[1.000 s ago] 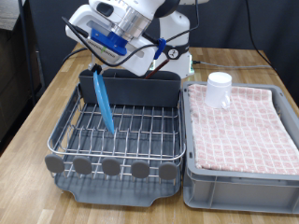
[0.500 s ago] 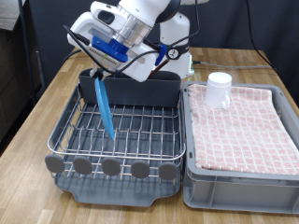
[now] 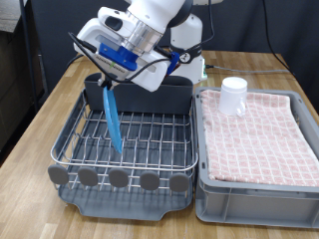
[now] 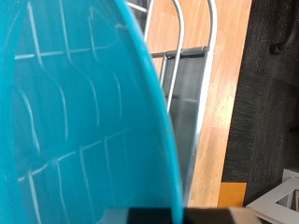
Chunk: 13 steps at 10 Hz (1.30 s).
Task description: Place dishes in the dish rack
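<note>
Light-blue and smooth, the plate (image 3: 113, 118) stands on edge over the silver wire grid of the dish rack (image 3: 75, 134), its long axis running from the gripper (image 3: 108, 77) above down and slightly right. The gripper seems clamped on its top rim, though the fingers are hard to see. Only the wrist view shows the plate's (image 4: 79, 112) broad curved face. A white cup (image 3: 233, 96) sits inverted on the bin's (image 3: 257, 189) pink checked cloth, right.
</note>
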### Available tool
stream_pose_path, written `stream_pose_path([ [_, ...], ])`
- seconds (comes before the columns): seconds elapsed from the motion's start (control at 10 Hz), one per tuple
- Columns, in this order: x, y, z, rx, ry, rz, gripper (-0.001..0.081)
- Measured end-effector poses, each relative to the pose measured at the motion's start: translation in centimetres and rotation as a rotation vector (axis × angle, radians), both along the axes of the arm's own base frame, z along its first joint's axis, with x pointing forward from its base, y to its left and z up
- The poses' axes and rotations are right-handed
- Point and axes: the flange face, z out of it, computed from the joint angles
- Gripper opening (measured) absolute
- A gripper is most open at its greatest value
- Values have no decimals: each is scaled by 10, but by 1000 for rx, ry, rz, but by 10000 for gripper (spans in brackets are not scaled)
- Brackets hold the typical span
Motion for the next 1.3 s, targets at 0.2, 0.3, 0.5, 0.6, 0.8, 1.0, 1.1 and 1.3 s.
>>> stream_pose_path([
  [0.2,-1,0,-1,5,-6,-14,57],
  [0.3,-1,0,-1,8,-8,-21,239],
  [0.5,-1,0,4,34,-19,-50,439],
  [0.6,0,1,10,73,-28,-70,439],
  [0.8,3,3,30,194,-40,-86,604],
  [1.0,4,5,56,327,-59,-66,787],
  [1.1,5,5,69,363,-58,-63,787],
  [1.3,7,7,95,407,-35,-69,799],
])
